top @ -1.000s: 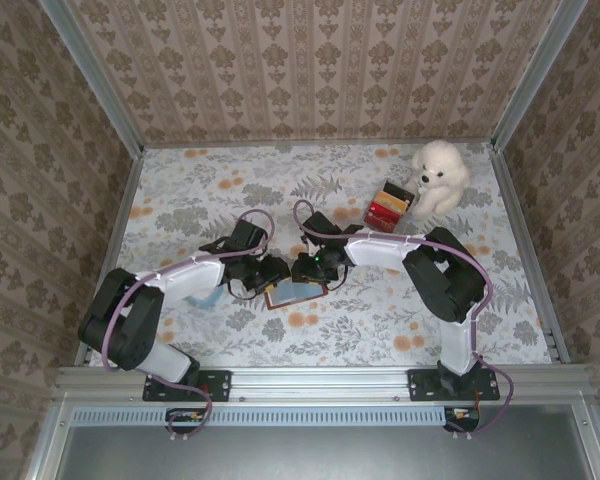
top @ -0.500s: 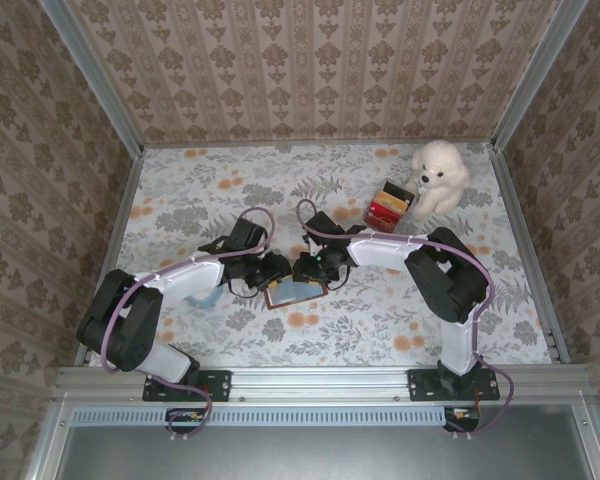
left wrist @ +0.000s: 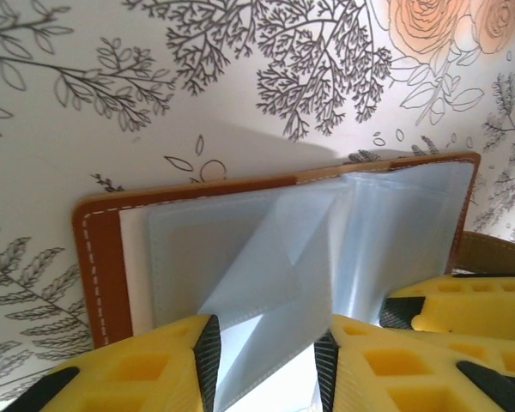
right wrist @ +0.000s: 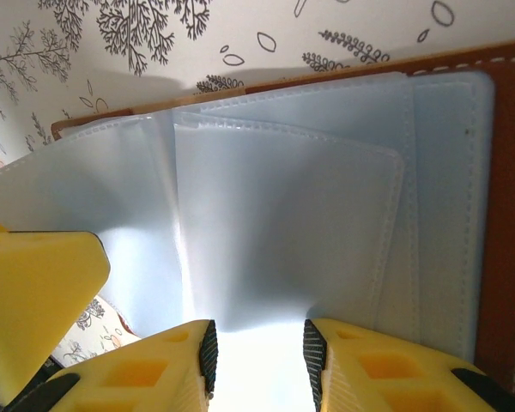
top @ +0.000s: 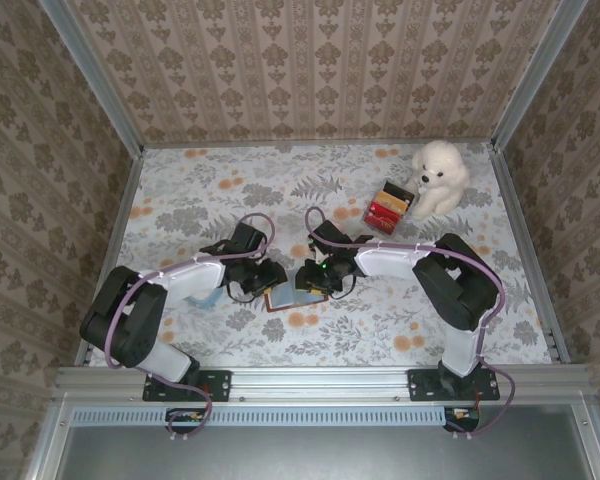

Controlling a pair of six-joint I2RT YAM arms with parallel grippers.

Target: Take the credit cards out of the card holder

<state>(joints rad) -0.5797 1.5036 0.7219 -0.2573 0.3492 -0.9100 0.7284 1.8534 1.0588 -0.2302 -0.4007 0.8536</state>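
The brown leather card holder (top: 288,298) lies open on the floral table, its clear plastic sleeves fanned out. In the left wrist view its stitched cover (left wrist: 103,257) runs down the left side, and one sleeve (left wrist: 275,275) stands folded up between the pads of my left gripper (left wrist: 268,360), whose jaws are apart. My right gripper (right wrist: 256,356) hovers open over a flat sleeve (right wrist: 283,223) on the holder's other half (right wrist: 502,215). From above, the left gripper (top: 270,275) and right gripper (top: 310,280) meet over the holder. The credit cards are hidden.
A white plush dog (top: 440,175) and a small red and yellow box (top: 388,208) sit at the back right. A light blue flat piece (top: 208,300) lies by the left arm. Patterned walls enclose the table on three sides.
The right gripper has shifted slightly toward the near edge over the holder. The left jaws have narrowed around the raised sleeve. The right jaws keep the same gap.
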